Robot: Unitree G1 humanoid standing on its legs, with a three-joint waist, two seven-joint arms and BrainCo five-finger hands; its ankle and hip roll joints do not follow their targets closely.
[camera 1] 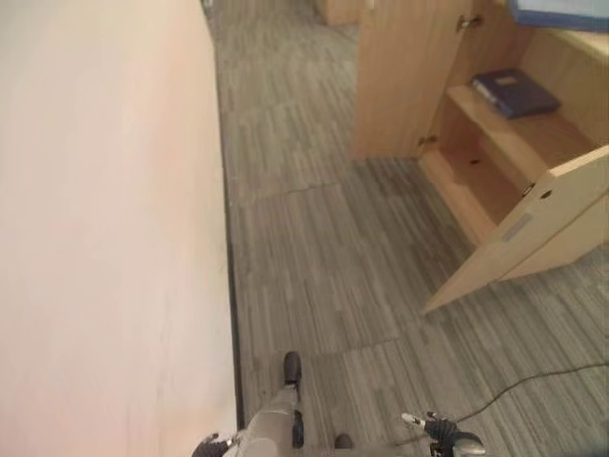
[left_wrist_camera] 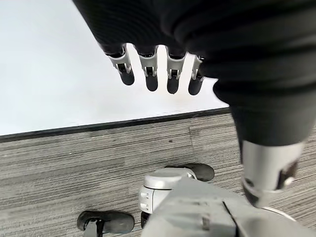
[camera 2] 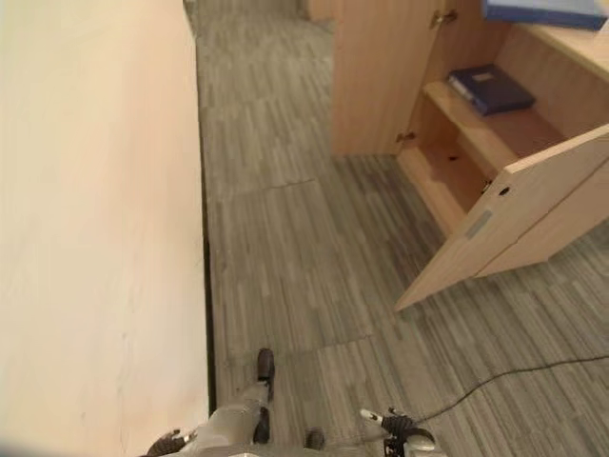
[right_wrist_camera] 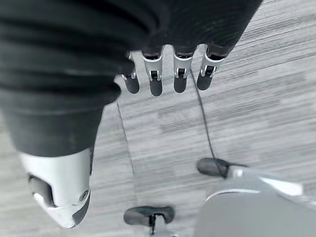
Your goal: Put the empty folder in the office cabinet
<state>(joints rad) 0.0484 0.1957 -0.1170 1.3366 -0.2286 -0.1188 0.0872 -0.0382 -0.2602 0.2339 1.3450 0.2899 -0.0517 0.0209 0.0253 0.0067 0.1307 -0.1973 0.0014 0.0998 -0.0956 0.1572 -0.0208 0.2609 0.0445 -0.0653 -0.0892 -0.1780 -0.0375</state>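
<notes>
Well, both of my hands hang empty at my sides, and that tells most of the story. My left hand (left_wrist_camera: 158,74) has its fingers straight and relaxed, pointing down over the grey carpet (camera 1: 314,257) with the pale wall (camera 1: 105,228) just beyond the fingertips; nothing is in its palm. My right hand (right_wrist_camera: 168,74) is the same, fingers loose and spread in a row with only carpet under them. The office cabinet (camera 1: 409,86) stands well ahead of my right hand and off to that side, its doors swung open; the nearer door (camera 1: 533,224) leans out toward me. On the cabinet's upper shelf (camera 1: 519,138) lies a dark blue folder (camera 1: 516,92), flat, resting near the back of the shelf. I judge that this is the empty folder I was meant to put away, though from this far I cannot tell whether it is truly empty or whether it is the very one. Another blue thing (camera 1: 561,11) sits higher up on top of the cabinet, too cut off at the edge to make out. If the folder on the shelf is the right one, the placing itself looks done, and neither hand has anything left to carry. What may be left, as far as I can judge, is closing the doors, which the task sentence does not ask for, so the job appears at or very near its end.
</notes>
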